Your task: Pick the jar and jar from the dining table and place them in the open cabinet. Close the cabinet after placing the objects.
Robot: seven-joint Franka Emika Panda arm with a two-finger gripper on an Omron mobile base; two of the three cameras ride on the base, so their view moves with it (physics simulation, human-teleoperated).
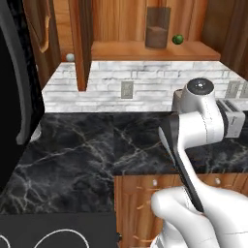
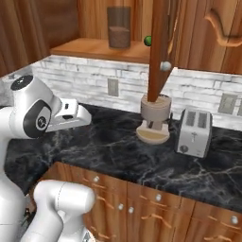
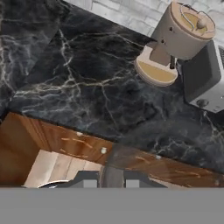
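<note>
Jar [image 2: 118, 28] number one is seen standing upright on the wooden shelf of the open cabinet [image 2: 90, 47], well above the pincer [image 3: 111, 183] and beyond it. A small green round thing [image 2: 148, 41] lies on the same shelf, just beside this jar.

The pincer's tips are seen close together, nearly closed. A dim, rounded brown-grey shape is clamped between them and is taken to be the second jar [image 3: 112, 168], though it is cut off by the picture's lower edge and hard to make out.

Below and ahead of the pincer, the black marble counter [image 3: 87, 87] is spread out. A grey-brown round appliance [image 3: 181, 33] on a tan disc base is set further ahead, with a toaster [image 3: 205, 78] just beside it. The open cabinet door [image 2: 158, 47], with its silver knob [image 2: 165, 66], hangs between the pincer and the shelf's far side and hides part of the appliance in the right base view. Wooden drawer fronts [image 3: 74, 142] are seen under the counter edge, nearest the pincer.
</note>
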